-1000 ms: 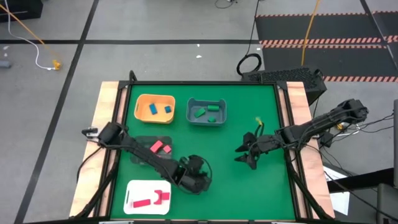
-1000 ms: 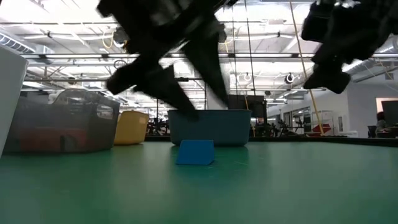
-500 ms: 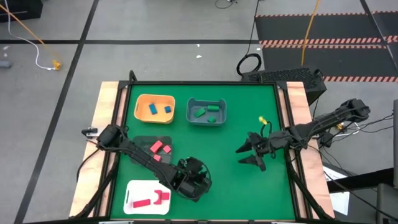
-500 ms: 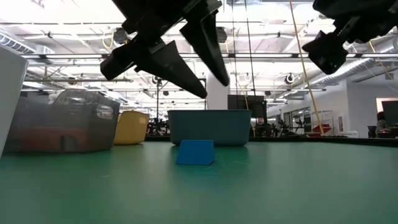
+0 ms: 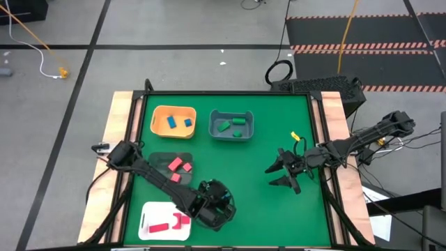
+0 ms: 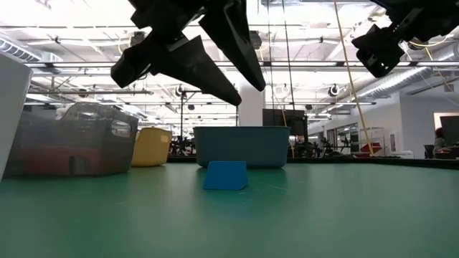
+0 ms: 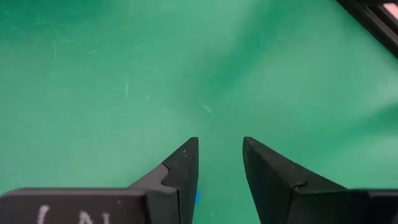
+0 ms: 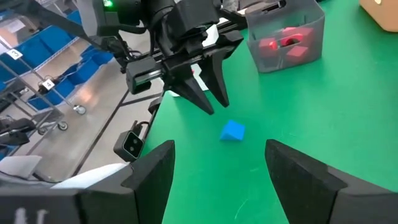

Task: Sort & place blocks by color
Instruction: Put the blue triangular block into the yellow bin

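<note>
On the left side of the green table (image 5: 279, 111) we see a white tray (image 5: 148, 211) with red blocks (image 5: 162, 226) on it. Just behind it is a dark see-through bin (image 5: 162, 157) with more red blocks inside. At the back stands an orange bin (image 5: 158, 117) holding two blue blocks (image 5: 171, 123). Next to it is a grey bin (image 5: 249, 129) with green blocks (image 5: 223, 126). The left gripper (image 7: 219, 142) hangs in the air near the white tray. Its two fingers point down with a small gap between them, and they hold nothing. Right below it, one blue block (image 6: 225, 175) sits alone on the table, out in the open. We think this block is very light and hard, like a little plastic or wood toy. It should not bend or break. It looks smooth, so it may slip or skid away if only one finger bumps it. We would come straight down with one finger on each flat side, and squeeze it near the middle. The gap looks small, so we think the fingers may need to spread first. The right gripper (image 8: 219, 148) waits over the right side of the table, well apart from the block. Its fingers are spread wide and it holds nothing.
</note>
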